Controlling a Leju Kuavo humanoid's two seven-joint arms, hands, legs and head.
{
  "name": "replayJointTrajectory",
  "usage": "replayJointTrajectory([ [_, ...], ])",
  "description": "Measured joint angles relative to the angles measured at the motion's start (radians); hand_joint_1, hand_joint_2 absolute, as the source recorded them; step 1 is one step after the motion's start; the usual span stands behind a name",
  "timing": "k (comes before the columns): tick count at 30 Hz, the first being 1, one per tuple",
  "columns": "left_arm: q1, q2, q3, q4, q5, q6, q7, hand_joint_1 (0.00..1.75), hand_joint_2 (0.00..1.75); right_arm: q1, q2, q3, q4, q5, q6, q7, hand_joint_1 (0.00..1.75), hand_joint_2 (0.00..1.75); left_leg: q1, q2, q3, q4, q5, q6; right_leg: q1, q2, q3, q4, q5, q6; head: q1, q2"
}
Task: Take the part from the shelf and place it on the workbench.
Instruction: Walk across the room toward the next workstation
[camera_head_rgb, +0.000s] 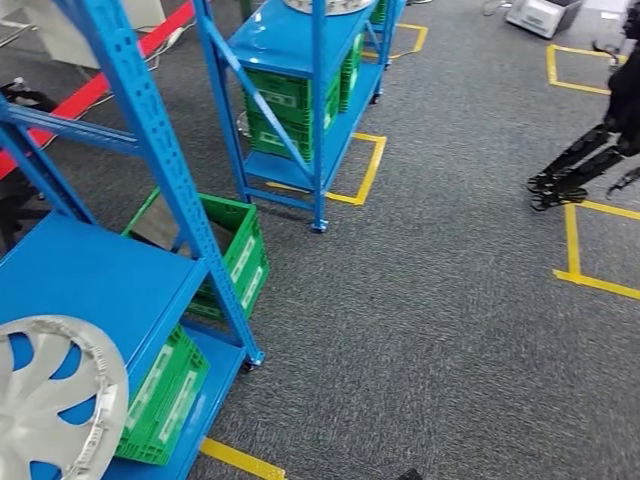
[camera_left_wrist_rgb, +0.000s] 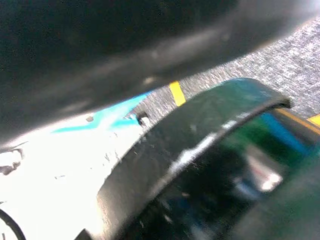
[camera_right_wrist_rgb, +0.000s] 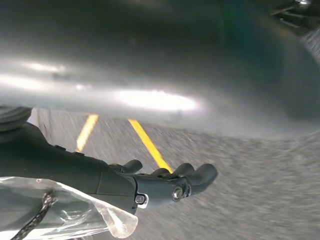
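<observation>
Silver wheel cover (camera_head_rgb: 53, 400) lying flat on the blue shelf (camera_head_rgb: 90, 270), at the near left of the head view. Right hand (camera_right_wrist_rgb: 162, 182) hanging over grey carpet (camera_head_rgb: 423, 300) and yellow floor tape (camera_right_wrist_rgb: 149, 145), fingers loosely curled, holding nothing; clear plastic wrap beside the wrist. Left hand: cannot tell, blurred and dark in the left wrist view. White labels on the green crates, writing unreadable. Tilted green crate (camera_head_rgb: 238, 255) beside the shelf post, a grey-brown object visible inside; another green crate (camera_head_rgb: 162, 400) on the bottom shelf. More green crates on the farther blue rack (camera_head_rgb: 317, 100).
</observation>
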Motion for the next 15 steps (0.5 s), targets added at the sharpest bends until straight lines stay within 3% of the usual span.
replayJointTrajectory([
  [1, -0.001, -0.001, 0.000, 0.000, 0.000, -0.001, 0.000, 0.00, 0.00, 0.002, 0.000, 0.000, 0.000, 0.000, 0.000, 0.000, 0.00, 0.00, 0.001, -0.015, -0.001, 0.000, 0.001, 0.002, -0.002, 0.024, -0.036, 0.070, -0.029, 0.003, 0.001, 0.000],
  [2, -0.002, -0.002, 0.000, 0.000, 0.000, -0.001, 0.000, 0.00, 0.00, 0.004, 0.000, 0.000, 0.000, -0.001, 0.000, 0.001, 0.00, 0.00, 0.001, -0.031, -0.001, 0.001, 0.001, 0.003, -0.002, 0.033, -0.072, 0.134, -0.050, 0.005, 0.002, 0.000],
  [3, -0.001, -0.002, 0.000, 0.000, 0.000, -0.001, 0.000, 0.00, 0.00, 0.005, 0.000, 0.000, 0.000, -0.001, 0.000, 0.002, 0.00, 0.00, 0.002, -0.046, 0.000, 0.001, 0.001, 0.003, -0.003, 0.036, -0.097, 0.171, -0.054, 0.007, 0.001, 0.000],
  [4, 0.000, -0.002, 0.000, 0.000, 0.000, -0.001, 0.000, 0.00, 0.00, 0.006, 0.000, 0.000, 0.000, -0.001, 0.000, 0.002, 0.00, 0.00, 0.002, -0.062, 0.001, 0.002, 0.000, 0.003, -0.003, 0.036, -0.106, 0.174, -0.038, 0.008, 0.001, 0.000],
  [6, 0.001, -0.003, 0.000, 0.000, 0.000, -0.001, 0.000, 0.00, 0.00, 0.007, 0.000, 0.000, 0.000, -0.001, 0.000, 0.002, 0.00, 0.00, 0.005, -0.092, 0.004, 0.004, -0.003, -0.002, -0.007, 0.049, -0.072, 0.071, 0.040, 0.010, 0.001, 0.000],
  [8, 0.000, -0.003, 0.000, 0.000, 0.000, -0.001, 0.000, 0.00, 0.00, 0.006, 0.000, 0.000, 0.000, -0.001, 0.001, 0.002, 0.00, 0.00, 0.007, -0.118, 0.003, 0.012, -0.008, -0.012, -0.014, 0.093, -0.019, -0.050, 0.090, 0.009, 0.002, 0.000],
  [10, -0.001, -0.003, 0.000, 0.000, 0.000, -0.001, 0.000, 0.00, 0.00, 0.005, 0.000, 0.000, 0.000, -0.001, 0.001, 0.002, 0.00, 0.00, 0.009, -0.139, -0.005, 0.018, -0.008, -0.026, -0.014, 0.121, 0.002, -0.089, 0.091, 0.000, 0.001, 0.000],
  [12, 0.002, -0.002, 0.000, 0.000, 0.000, -0.001, 0.000, 0.00, 0.00, 0.004, 0.000, 0.000, 0.000, -0.002, 0.002, 0.002, 0.00, 0.00, 0.014, -0.157, -0.012, 0.018, -0.005, -0.038, -0.012, 0.104, 0.006, -0.091, 0.093, -0.013, 0.002, 0.000],
  [13, 0.003, -0.002, 0.000, 0.000, 0.000, -0.001, 0.000, 0.00, 0.00, 0.003, 0.001, 0.000, 0.000, -0.002, 0.002, 0.002, 0.00, 0.00, 0.013, -0.147, -0.016, 0.024, -0.010, -0.043, -0.013, 0.093, 0.008, -0.094, 0.094, -0.020, 0.001, 0.000],
  [15, 0.002, -0.002, 0.000, 0.000, 0.000, -0.001, 0.000, 0.00, 0.00, 0.003, 0.001, 0.000, 0.000, -0.001, 0.002, 0.001, 0.00, 0.00, 0.012, -0.096, -0.045, 0.087, -0.049, -0.052, -0.014, 0.065, 0.011, -0.099, 0.096, -0.031, -0.005, 0.000],
])
